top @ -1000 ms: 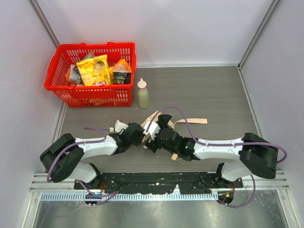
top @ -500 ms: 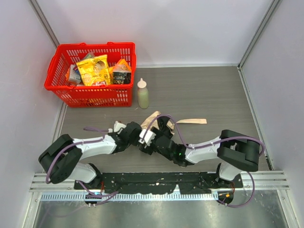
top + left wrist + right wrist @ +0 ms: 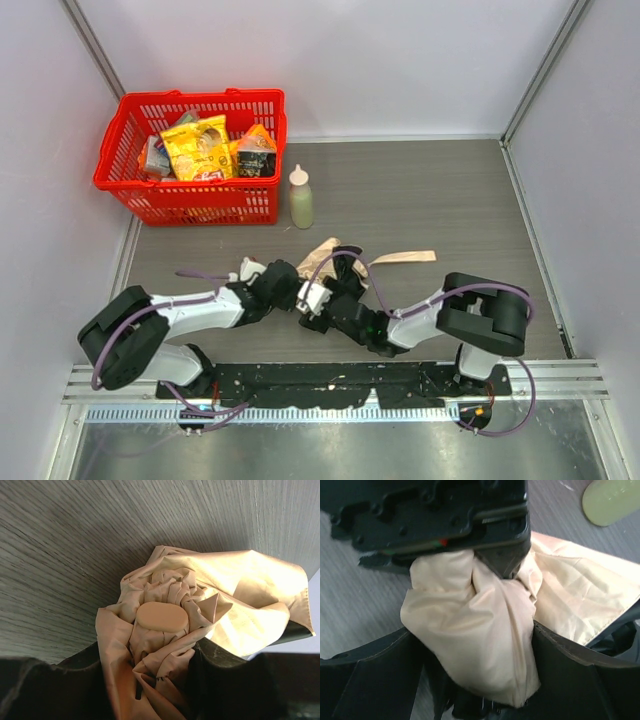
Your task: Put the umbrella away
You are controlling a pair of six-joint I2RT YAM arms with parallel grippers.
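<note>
The umbrella (image 3: 324,249) is a crumpled cream bundle on the table between the two arms, with its strap (image 3: 405,257) trailing right. My left gripper (image 3: 284,285) is shut on one end of it. In the left wrist view, bunched fabric and an oval cap (image 3: 162,616) sit between its fingers (image 3: 220,665). My right gripper (image 3: 318,299) stands open right beside the left one, and the fabric bundle (image 3: 470,605) fills the space between its wide jaws. The left gripper's black body (image 3: 445,515) is close in front of it. The shaft and handle are hidden.
A pale green squeeze bottle (image 3: 300,200) stands behind the umbrella and shows at the top corner of the right wrist view (image 3: 612,500). A red basket (image 3: 200,97) with snack packets sits at the back left. White walls enclose the table.
The right arm has folded and lowered its gripper, bringing its jaws around the umbrella next to the left gripper. The left arm has barely moved.
</note>
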